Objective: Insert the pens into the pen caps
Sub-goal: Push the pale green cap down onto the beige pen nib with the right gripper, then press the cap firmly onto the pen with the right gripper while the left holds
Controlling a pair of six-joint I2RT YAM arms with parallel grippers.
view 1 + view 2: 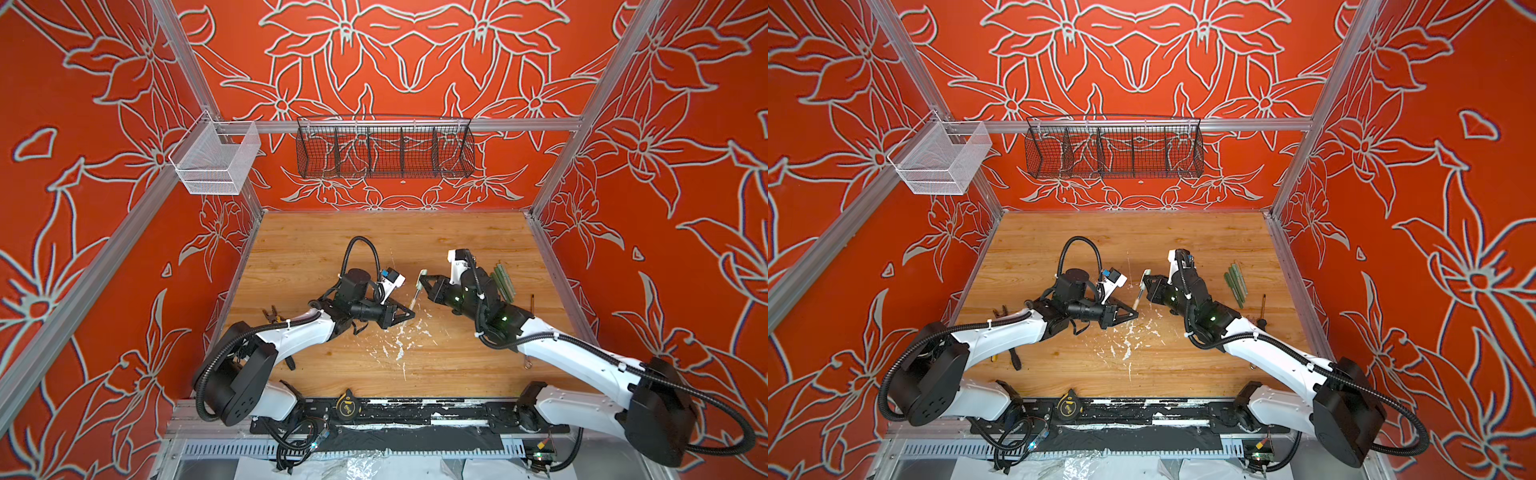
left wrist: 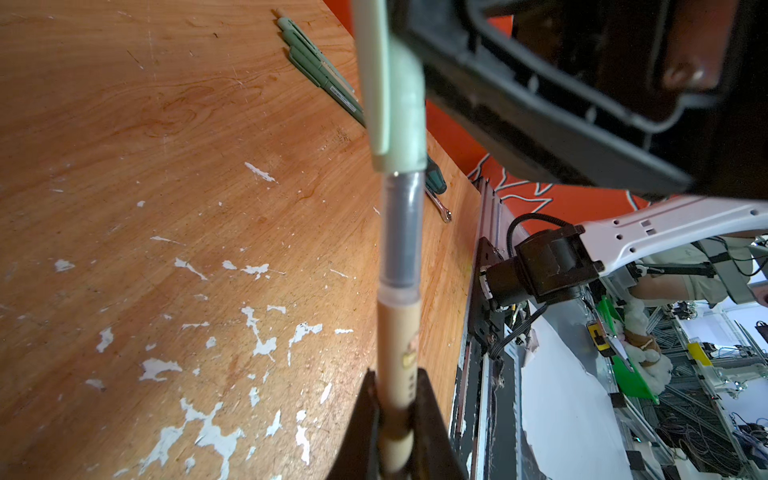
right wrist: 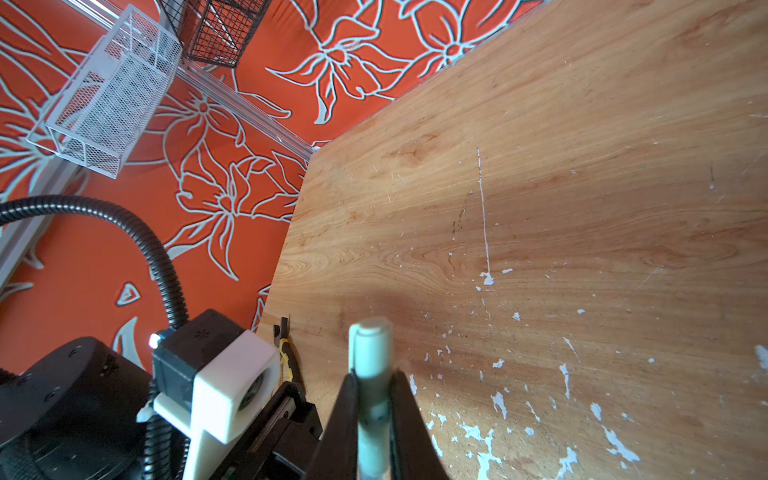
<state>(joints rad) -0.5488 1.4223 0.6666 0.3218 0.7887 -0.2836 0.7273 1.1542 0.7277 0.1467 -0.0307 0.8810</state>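
My left gripper (image 1: 411,314) is shut on the tan barrel of a pen (image 2: 397,345). The pen's grey front section (image 2: 401,232) runs up into the mouth of a pale green pen cap (image 2: 395,104). My right gripper (image 3: 372,378) is shut on that cap (image 3: 371,349), whose rounded end sticks out past the fingers. In both top views pen (image 1: 1137,298) and cap (image 1: 422,276) form one line between the two grippers above mid-table. Several green pens (image 1: 503,282) lie side by side behind the right arm; they also show in the left wrist view (image 2: 320,66).
Yellow-handled pliers (image 1: 272,314) lie by the left wall. A screwdriver (image 1: 1263,307) lies near the right edge. White paint flecks (image 1: 399,336) mark the wooden table (image 1: 316,257). A tape measure (image 1: 345,403) sits at the front rail. A black wire basket (image 1: 384,151) hangs on the back rail and a white mesh basket (image 1: 216,160) on the left rail.
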